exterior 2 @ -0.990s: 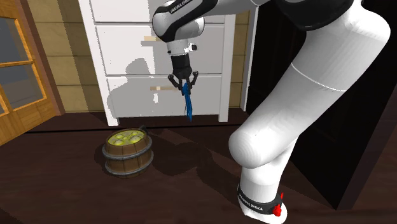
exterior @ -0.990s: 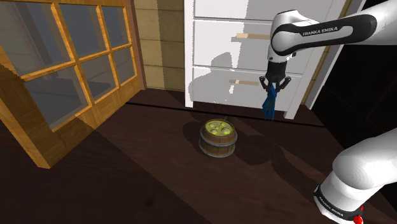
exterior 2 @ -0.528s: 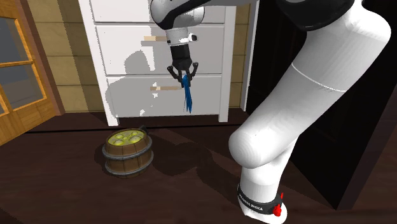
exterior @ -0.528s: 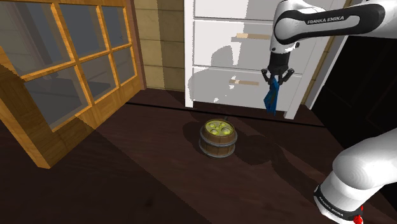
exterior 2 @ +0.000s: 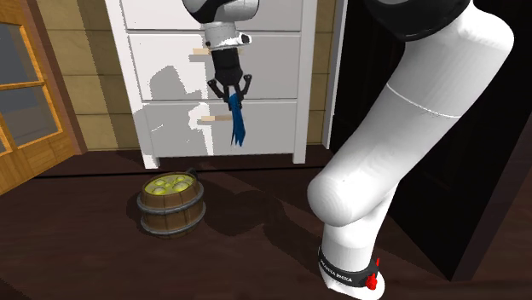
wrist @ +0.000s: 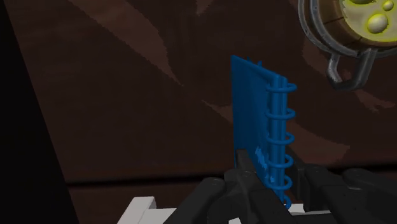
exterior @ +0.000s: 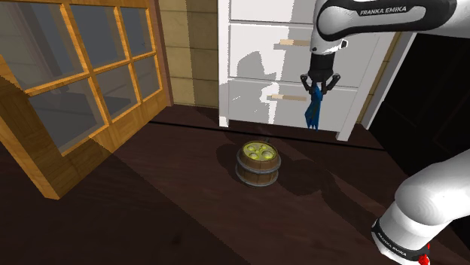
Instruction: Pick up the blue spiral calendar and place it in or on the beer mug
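High in front of the white dresser [exterior: 256, 60], the end effector [exterior: 318, 81] pinched the calendar [exterior: 312, 109] by its upper edge, so that the blue sheet hung straight down, well clear of the floor [exterior: 151, 196]. Seen from the wrist, the fingers [wrist: 245, 175] were closed on the card just beside its binding [wrist: 280, 133], whose coils ran down one side. The mug [exterior: 258, 173], a squat wooden barrel with dark hoops, stood upright on the floor, well apart from the calendar and toward the shoulder view's lower left of it; its handle [wrist: 348, 67] faced roughly toward the hanging sheet. Its mouth looked full of yellow-green froth [exterior: 260, 153]. The step in hand appeared to be the carry: the pick-up was done and the placing not yet begun. The next move would call for bringing the calendar sideways until it hung over the mug's mouth, then lowering it until its bottom edge was close to the froth before opening the fingers. Since the mouth seemed filled, the calendar would likely rest on the mug rather than in it, and a thin sheet let go edge-down could tip off the rim, so a low, centred release looked wise.
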